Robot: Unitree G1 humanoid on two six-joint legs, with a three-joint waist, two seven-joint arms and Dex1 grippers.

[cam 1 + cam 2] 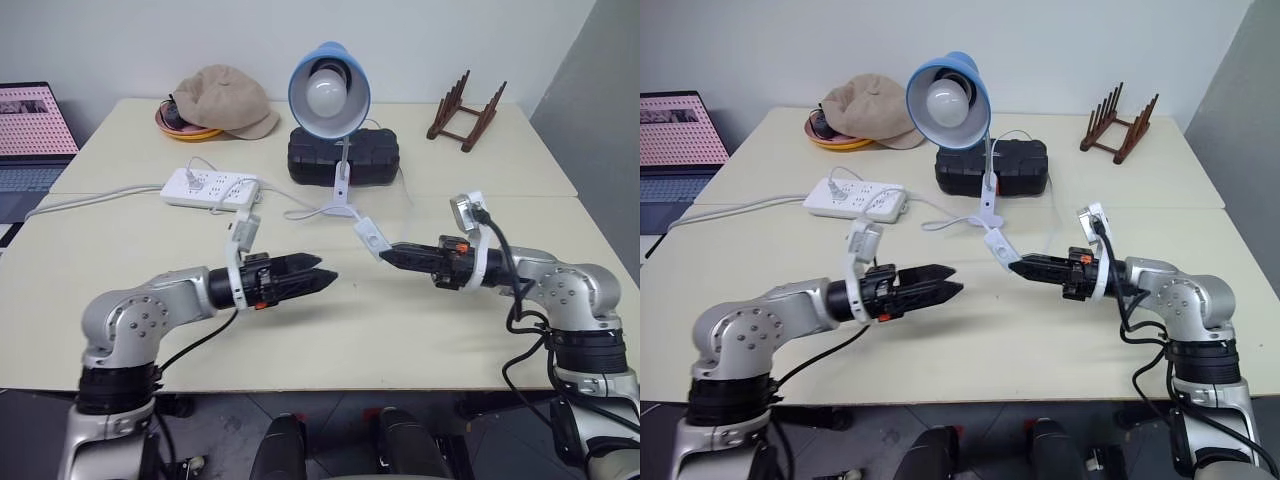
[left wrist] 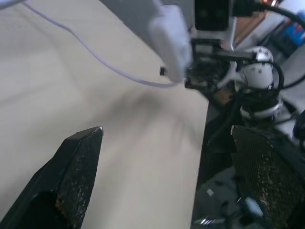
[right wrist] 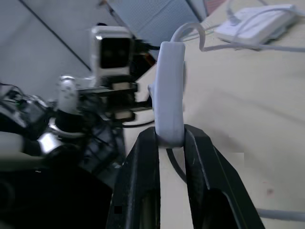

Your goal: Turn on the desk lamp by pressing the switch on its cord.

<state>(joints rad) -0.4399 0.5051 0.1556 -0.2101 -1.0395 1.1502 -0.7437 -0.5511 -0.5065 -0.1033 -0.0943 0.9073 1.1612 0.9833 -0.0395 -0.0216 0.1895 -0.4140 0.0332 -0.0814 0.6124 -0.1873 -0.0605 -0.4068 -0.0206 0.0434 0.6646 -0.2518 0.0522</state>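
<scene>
From my head cameras, a pale cream table [image 1: 300, 330] of two tops pushed together stands against a plain white wall, with a grey wall on my right. A small desk lamp [image 1: 329, 90] with a light blue dome shade and a round white bulb stands at the middle, unlit, in front of a black ribbed box [image 1: 375, 158]. To my left lie a white multi-socket power strip [image 1: 209, 188], a beige cloth cap [image 1: 225, 100] on a yellow dish, and an open laptop [image 1: 30, 135] with a pink screen whose writing is too small to read. A brown wooden rack [image 1: 465, 112] sits at the far right. My left claw [image 1: 325, 272] hangs level with its black fingers spread, holding nothing. My right claw [image 1: 385, 252] is pressed together on the small white oblong switch [image 1: 370, 238], lifted above the table just in front of the lamp's base, its thin white cord [image 1: 300, 212] trailing.

My left wrist camera shows my two spread fingertips [image 2: 83, 148] and the blurred switch [image 2: 171, 43] beyond.

My right wrist camera shows the switch [image 3: 170, 90] pinched edgewise between my fingers [image 3: 143, 176].
</scene>
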